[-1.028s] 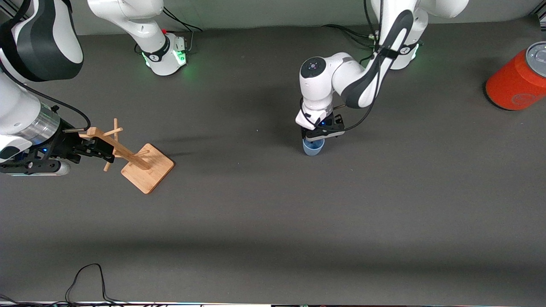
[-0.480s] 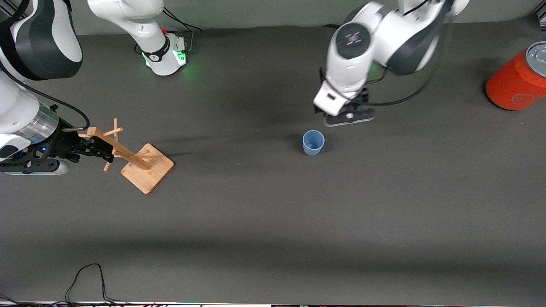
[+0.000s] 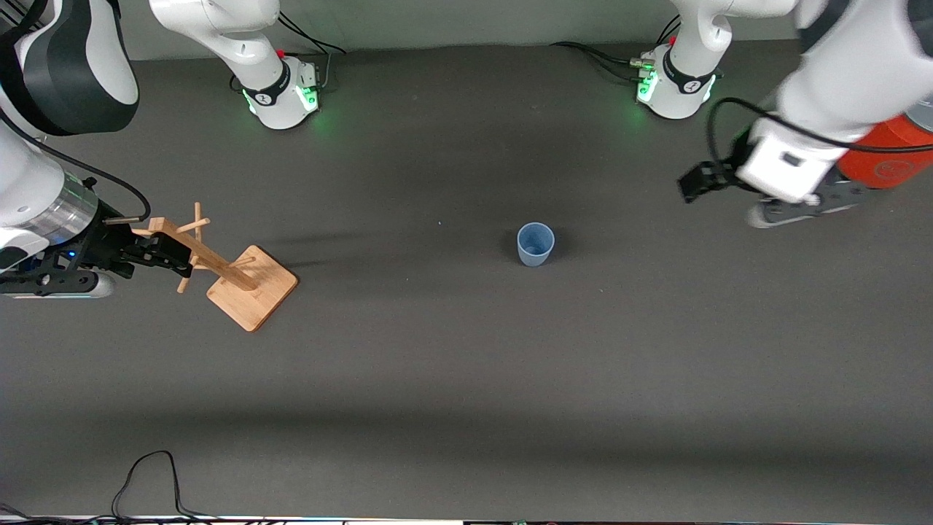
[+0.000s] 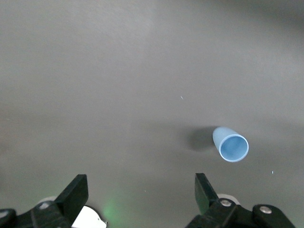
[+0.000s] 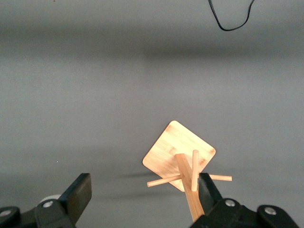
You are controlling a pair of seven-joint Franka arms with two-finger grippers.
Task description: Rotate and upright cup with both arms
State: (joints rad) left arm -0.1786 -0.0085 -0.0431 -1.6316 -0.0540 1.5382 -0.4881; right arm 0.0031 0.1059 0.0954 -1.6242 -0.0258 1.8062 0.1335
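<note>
Blue cup (image 3: 536, 244) stands upright, left claw (image 3: 700, 182) and right claw (image 3: 157, 251) spread, both raised.

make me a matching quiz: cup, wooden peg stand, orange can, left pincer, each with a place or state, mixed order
Things:
1. cup
2. wooden peg stand
3. orange can
4. left pincer

Places or states:
A. partly hidden by the left arm
B. open, empty, up in the air
C. upright, alone at mid table
D. toward the right arm's end, next to the right pincer

Pairs: 1-C, 2-D, 3-A, 4-B
</note>
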